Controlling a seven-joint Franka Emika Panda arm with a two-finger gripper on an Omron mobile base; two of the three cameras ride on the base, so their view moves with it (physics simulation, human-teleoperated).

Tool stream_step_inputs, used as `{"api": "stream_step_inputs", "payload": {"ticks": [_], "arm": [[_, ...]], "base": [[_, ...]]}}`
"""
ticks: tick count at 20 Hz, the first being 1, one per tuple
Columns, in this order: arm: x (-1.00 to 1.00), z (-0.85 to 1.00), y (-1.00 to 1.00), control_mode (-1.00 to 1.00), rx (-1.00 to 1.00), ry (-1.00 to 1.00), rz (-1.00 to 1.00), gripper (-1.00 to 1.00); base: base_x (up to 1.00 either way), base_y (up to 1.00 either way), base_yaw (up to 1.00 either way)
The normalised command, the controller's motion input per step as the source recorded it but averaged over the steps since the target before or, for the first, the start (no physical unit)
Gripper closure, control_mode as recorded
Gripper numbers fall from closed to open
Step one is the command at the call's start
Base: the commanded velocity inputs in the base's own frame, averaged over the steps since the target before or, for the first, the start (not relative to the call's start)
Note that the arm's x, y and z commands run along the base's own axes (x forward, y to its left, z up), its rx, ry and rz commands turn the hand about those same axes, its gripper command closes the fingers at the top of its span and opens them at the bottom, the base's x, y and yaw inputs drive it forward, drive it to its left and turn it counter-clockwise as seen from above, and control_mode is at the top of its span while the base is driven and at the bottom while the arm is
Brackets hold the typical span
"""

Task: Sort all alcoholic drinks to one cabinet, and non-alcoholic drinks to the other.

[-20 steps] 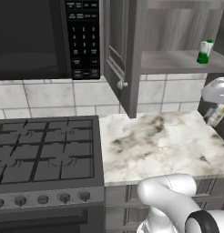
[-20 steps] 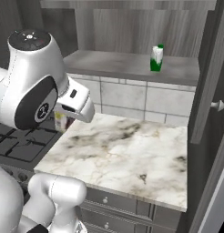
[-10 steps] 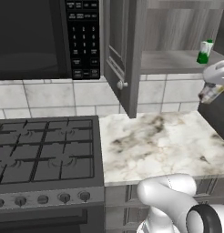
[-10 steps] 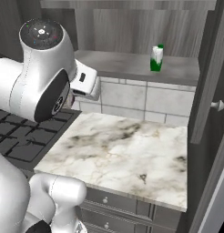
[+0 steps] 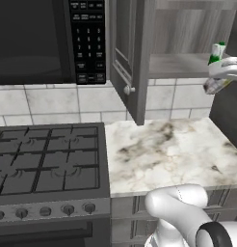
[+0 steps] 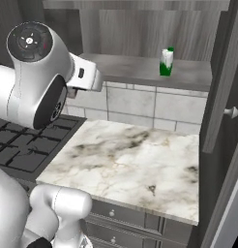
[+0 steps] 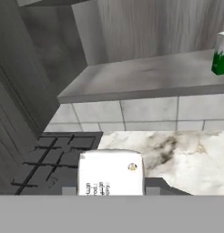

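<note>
My gripper (image 7: 109, 189) is shut on a container with a white face and small print (image 7: 110, 172); I cannot tell what drink it is. In the left base view the gripper (image 5: 217, 80) hangs at the right edge with the held thing (image 5: 213, 87), level with the open cabinet's shelf (image 5: 178, 65). A small green-and-white container (image 5: 217, 52) (image 6: 165, 62) (image 7: 221, 54) stands upright on that shelf, just beyond the hand. The brown beer bottle is out of view. In the right base view the hand shows at the end of my arm.
The cabinet's left door (image 5: 132, 58) swings out over the marble counter (image 5: 164, 149); the right door (image 6: 222, 87) stands open too. A microwave (image 5: 38, 38) hangs above the gas stove (image 5: 48, 159) at left.
The arm has lifted the held container from just above the counter up to shelf height, close to the green-and-white container.
</note>
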Motion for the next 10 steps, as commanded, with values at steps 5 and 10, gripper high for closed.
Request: {"api": "stream_step_inputs", "payload": {"ticks": [5, 10], "arm": [[0.53, 0.26, 0.08, -1.00, -0.11, 0.00, 0.00, 1.00], [0.74, 0.03, 0.00, -1.00, -0.08, 0.00, 0.00, 1.00]], "base": [[0.00, 0.00, 0.00], [0.00, 0.00, 0.00]]}}
